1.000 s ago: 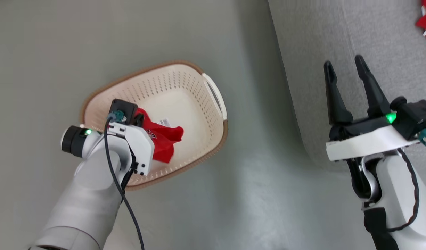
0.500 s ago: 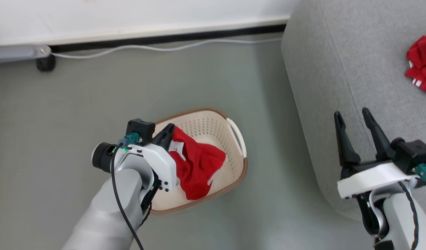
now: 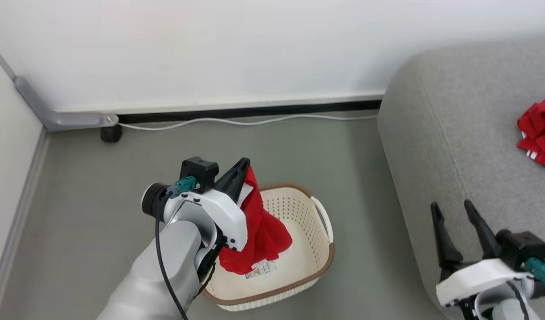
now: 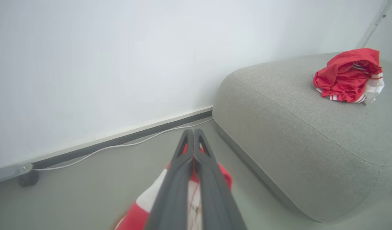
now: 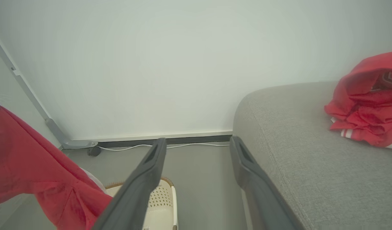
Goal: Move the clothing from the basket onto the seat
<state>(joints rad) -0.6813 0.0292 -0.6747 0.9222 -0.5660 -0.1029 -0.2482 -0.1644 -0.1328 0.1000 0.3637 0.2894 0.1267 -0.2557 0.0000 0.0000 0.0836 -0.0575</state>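
Clothing [image 3: 263, 235] partly hidden behind left claw [image 3: 244, 162].

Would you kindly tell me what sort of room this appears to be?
Likely a living room, or a mock-up: a grey sofa, a laundry basket on the floor, a cable along the skirting.

Hanging garment [image 3: 263, 235]: red, white panel near its top edge.
Second garment [image 4: 348, 76]: red, thin white stripes along the hem, white panel at one side.
Basket [image 3: 294, 211]: cream-white, rows of small perforations, brown woven-look rim, white sticker with dark bars on the bottom.
Sofa [image 3: 454, 146]: light grey, fine woven texture.
Floor [image 3: 77, 200]: plain grey-green.
Wall [image 3: 210, 53]: white.
Skirting strip [image 3: 254, 109]: black.
Cable [image 3: 237, 122]: white.
Left gripper [image 3: 245, 162], right gripper [image 3: 451, 206]: black fingers, white housings, teal connectors.
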